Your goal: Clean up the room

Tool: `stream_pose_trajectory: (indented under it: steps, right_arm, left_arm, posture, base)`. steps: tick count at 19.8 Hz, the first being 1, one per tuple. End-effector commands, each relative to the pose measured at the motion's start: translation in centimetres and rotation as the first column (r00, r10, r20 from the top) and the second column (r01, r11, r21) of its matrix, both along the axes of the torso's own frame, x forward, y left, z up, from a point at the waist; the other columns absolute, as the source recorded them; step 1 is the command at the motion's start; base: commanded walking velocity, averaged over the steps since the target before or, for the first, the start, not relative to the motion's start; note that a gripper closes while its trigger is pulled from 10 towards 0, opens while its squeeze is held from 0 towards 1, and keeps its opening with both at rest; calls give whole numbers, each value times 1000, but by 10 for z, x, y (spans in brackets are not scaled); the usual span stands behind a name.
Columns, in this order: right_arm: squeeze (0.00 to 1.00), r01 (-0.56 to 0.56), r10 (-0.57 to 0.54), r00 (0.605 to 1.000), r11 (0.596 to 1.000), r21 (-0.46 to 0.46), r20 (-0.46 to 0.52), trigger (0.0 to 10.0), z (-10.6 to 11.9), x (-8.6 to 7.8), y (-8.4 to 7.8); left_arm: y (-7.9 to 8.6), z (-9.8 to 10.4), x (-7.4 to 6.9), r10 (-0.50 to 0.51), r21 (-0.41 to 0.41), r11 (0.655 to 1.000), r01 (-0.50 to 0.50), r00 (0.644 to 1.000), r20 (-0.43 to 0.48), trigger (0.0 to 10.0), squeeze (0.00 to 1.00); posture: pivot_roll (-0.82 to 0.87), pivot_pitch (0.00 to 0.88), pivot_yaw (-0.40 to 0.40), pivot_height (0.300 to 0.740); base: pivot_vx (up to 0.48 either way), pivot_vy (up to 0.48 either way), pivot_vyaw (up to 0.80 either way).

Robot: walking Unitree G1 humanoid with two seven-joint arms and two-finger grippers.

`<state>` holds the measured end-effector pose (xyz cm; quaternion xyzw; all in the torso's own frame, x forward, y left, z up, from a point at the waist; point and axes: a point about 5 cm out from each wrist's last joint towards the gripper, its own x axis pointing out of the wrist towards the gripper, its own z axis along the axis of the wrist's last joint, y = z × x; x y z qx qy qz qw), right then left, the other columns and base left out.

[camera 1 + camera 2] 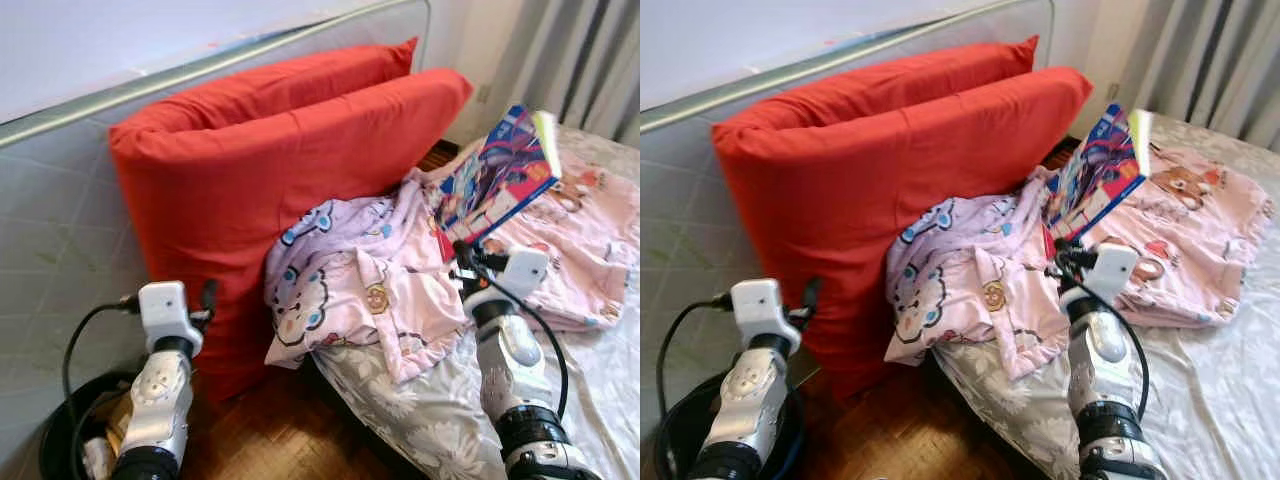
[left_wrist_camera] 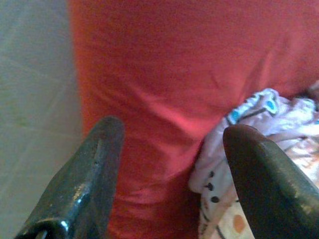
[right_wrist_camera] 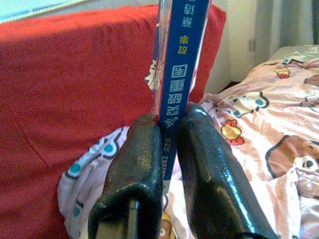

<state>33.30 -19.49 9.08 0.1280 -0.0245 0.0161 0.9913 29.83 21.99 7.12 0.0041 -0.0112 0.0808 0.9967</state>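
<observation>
— Both silver arms reach up from the lower edge. What does each one do?

— Right gripper (image 3: 167, 144) has its two fingers closed on the blue spine of a book (image 1: 497, 177) and holds it lifted above the bed (image 1: 600, 400). Left gripper (image 2: 172, 164) has its fingers spread apart with nothing between them, pointed at the folded red mattress (image 1: 270, 160).

— What is the bed like?

— It has a grey sheet with a flower pattern. Pink pyjama clothes (image 1: 365, 285) with cartoon prints lie crumpled on it and hang over its corner. One more pink printed piece (image 1: 590, 240) lies flat further back, under the book.

— And the room?

— Wooden parquet floor (image 1: 270, 430) shows between the bed and a pale quilted mattress (image 1: 60, 230) that stands on its side. One folded red mattress leans on it, touching the pyjama pile. Grey curtains (image 1: 580, 60) hang behind the bed. Some black round container (image 1: 60, 430) sits on the floor beside the left arm; what is inside I cannot tell.
</observation>
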Motion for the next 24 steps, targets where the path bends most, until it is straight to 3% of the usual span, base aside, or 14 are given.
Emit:
stream_pose_trajectory:
  steps: [1, 2, 7, 10, 19, 24]
  right_arm:
    - [0, -11, 14, 999, 996, -88, 31, 10000, 6, 1, 1]
    - [0, -13, 19, 999, 991, -133, 41, 10000, 8, 0, 1]
    - [0, 83, -78, 996, 991, -109, 48, 10000, 13, 3, -7]
    - [0, 57, -56, 998, 992, -111, 19, 10000, 7, 2, -1]
    - [0, 69, -68, 998, 993, -94, 11, 10000, 7, 3, 3]
    - [0, 68, -68, 998, 993, -92, 3, 10000, 5, 0, 4]
  left_arm:
    - [8, 5, -3, 36, 37, 999, -37, 999, 28, 10000, 0]
    - [9, 4, -5, 45, 33, 998, -46, 999, 26, 10000, 0]
    - [-11, 10, 6, -15, 3, 1000, 14, 999, 44, 10000, 0]
    - [-20, 13, 12, -38, -7, 999, 38, 998, 53, 10000, 0]
    - [-22, 19, 13, -62, 1, 998, 62, 995, 76, 10000, 0]
    - [-25, 23, 15, -76, -23, 997, 78, 992, 100, 10000, 0]
  posture:
    - [21, 0, -5, 740]
    - [14, 0, -2, 740]
    - [4, 0, -2, 740]
    - [-7, 0, 2, 740]
    - [-10, 16, 11, 740]
    - [-9, 37, 13, 740]
  base:
    - [0, 0, 0]
    - [0, 0, 0]
    - [0, 0, -89]
    - [0, 0, -765]
    - [0, 0, -751]
    - [0, -276, -747]
